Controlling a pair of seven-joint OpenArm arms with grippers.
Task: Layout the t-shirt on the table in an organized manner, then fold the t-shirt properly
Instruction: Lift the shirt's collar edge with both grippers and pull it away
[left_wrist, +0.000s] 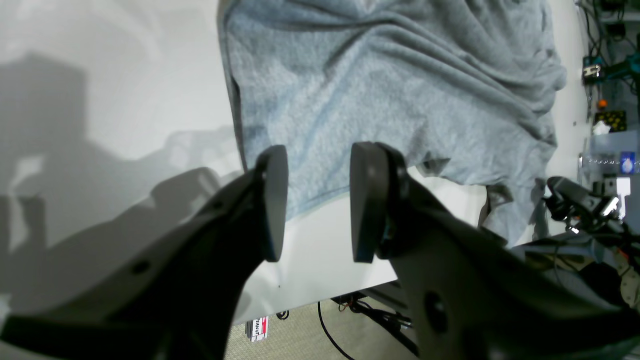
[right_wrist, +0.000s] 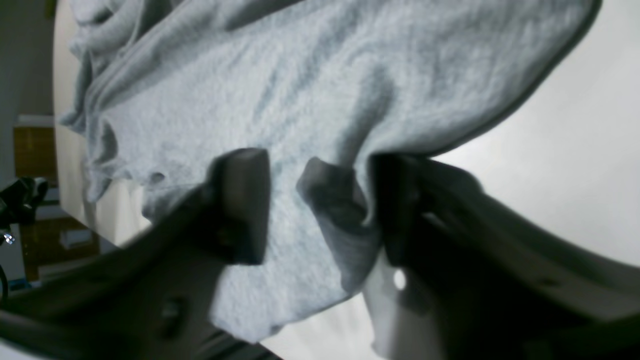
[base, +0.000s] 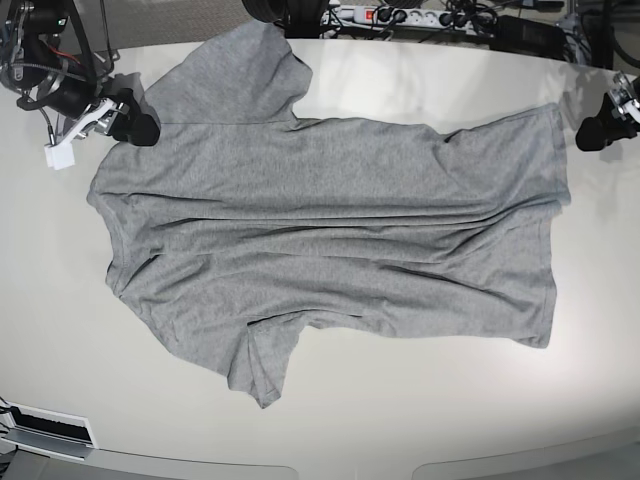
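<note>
A grey t-shirt (base: 330, 230) lies spread sideways across the off-white surface (base: 420, 420), rippled through the middle, one sleeve pointing to the near edge. The left gripper (left_wrist: 318, 202) hovers just off the shirt's hem corner, its fingers (left_wrist: 275, 200) partly apart and empty. The right gripper (right_wrist: 320, 210) is at the shoulder end, fingers (right_wrist: 240, 205) apart, with a fold of cloth lying loosely between them.

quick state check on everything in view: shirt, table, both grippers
t-shirt: spread flat across the table, wrinkled, unfolded, print not showing
table: bare around the shirt
left gripper: open, at the hem corner
right gripper: open, cloth between its fingers
</note>
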